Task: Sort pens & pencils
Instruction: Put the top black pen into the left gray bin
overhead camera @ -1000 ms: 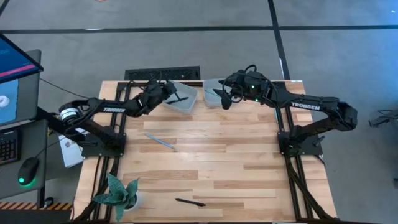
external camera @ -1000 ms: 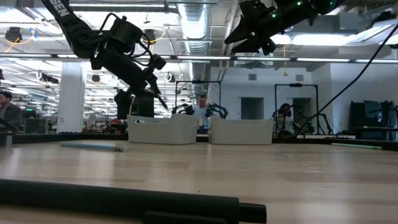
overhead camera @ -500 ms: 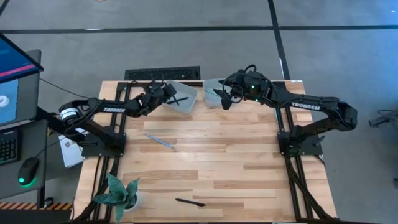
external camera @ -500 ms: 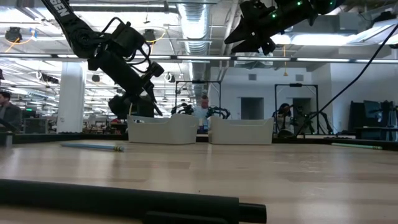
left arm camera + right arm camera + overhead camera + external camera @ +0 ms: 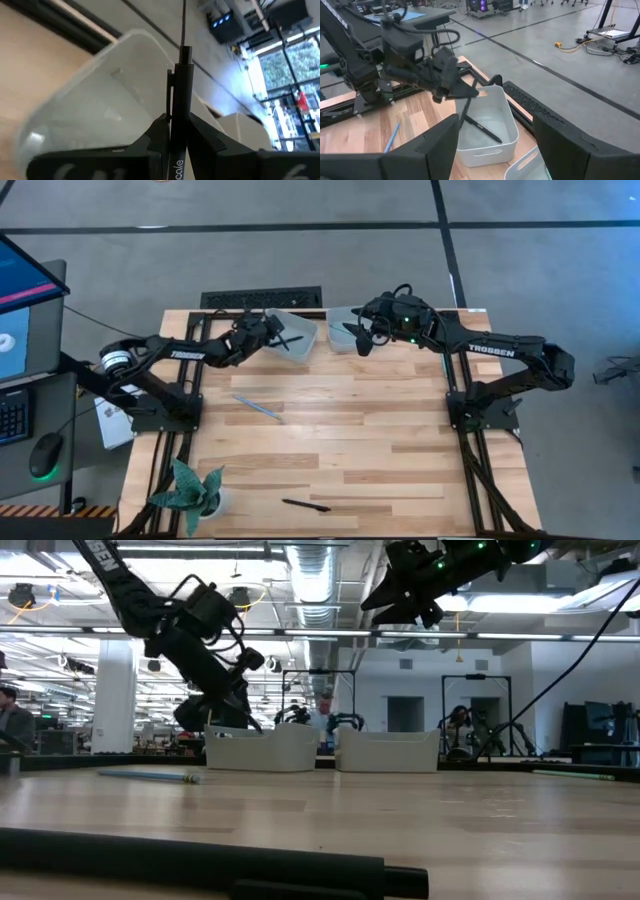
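From above, the wooden counter [image 5: 400,430] sits on a grey floor. One blue stick [image 5: 257,407] and one black stick [image 5: 306,505] lie on it, near a small plant [image 5: 190,488].

From table height, a big workshop room shows behind two white bins [image 5: 262,747].

The left gripper [image 5: 179,125] has its fingers clamped on a black pen [image 5: 181,85] over a bin.

The right gripper [image 5: 495,145] has its fingers apart, holding nothing.

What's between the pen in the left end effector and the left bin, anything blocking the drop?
Nothing visible. The left end effector holds a black pen directly over the open left bin. One black pen already lies on the bin floor, but it doesn't block entry. The right end effector hovers over the other bin.
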You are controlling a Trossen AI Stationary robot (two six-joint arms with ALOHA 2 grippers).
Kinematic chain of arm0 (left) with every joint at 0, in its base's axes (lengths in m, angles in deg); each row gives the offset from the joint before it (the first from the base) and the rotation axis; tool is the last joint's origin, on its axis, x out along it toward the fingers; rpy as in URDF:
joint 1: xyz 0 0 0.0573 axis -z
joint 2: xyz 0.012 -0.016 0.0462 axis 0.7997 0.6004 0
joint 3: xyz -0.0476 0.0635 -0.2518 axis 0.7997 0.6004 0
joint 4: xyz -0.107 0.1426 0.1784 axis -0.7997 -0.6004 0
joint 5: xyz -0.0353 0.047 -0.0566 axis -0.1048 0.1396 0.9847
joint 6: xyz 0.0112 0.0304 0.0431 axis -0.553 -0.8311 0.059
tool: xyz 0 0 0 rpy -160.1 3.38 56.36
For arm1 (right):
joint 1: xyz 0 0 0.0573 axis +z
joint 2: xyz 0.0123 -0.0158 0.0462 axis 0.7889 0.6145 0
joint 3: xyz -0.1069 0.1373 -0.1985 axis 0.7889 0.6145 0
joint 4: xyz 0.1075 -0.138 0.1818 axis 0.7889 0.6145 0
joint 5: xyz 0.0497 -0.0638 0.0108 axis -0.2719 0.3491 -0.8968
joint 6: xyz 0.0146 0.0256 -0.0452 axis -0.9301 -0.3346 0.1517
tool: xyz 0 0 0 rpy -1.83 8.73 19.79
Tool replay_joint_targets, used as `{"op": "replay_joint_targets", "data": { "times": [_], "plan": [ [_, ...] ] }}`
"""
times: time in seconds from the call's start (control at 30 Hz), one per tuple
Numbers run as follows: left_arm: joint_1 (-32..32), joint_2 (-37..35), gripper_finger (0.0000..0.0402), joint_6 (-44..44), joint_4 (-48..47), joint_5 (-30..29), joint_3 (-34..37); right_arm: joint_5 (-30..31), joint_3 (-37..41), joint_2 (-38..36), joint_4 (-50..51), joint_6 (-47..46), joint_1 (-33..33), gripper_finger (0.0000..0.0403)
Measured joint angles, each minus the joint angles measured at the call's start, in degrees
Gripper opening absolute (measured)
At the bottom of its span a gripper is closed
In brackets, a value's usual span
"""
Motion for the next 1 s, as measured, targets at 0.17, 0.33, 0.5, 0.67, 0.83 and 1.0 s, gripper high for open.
{"op": "replay_joint_targets", "data": {
  "times": [0.17, 0.33, 0.5, 0.67, 0.83, 1.0],
  "plan": [
    [1.3, 8.8, 0.0041, -0.4, 5.0, 2.8, -5.4, 0.0, 0.0, 0.0, 0.1, 0.0, 0.0, 0.0276],
    [1.1, 13.8, 0.0041, -0.1, 5.4, 5.0, -9.4, 0.0, 0.0, 0.0, 1.4, 0.0, 0.0, 0.0276],
    [1.1, 14.7, 0.0041, 0.7, 5.1, 6.3, -9.8, 0.0, 0.0, 0.0, 1.8, 0.0, 0.0, 0.0276],
    [0.9, 14.7, 0.0041, 4.6, 5.2, 4.7, -9.8, 0.0, 0.0, 0.0, 1.8, 0.0, 0.0, 0.0276],
    [0.9, 14.7, 0.0041, 6.2, 5.2, 4.4, -9.8, 0.0, 0.0, 0.0, 1.7, 0.0, 0.0, 0.0276],
    [0.9, 14.7, 0.0041, 7.7, 5.4, 3.6, -9.8, 0.0, 0.0, 0.0, 1.7, 0.0, 0.0, 0.0276]
  ]
}}
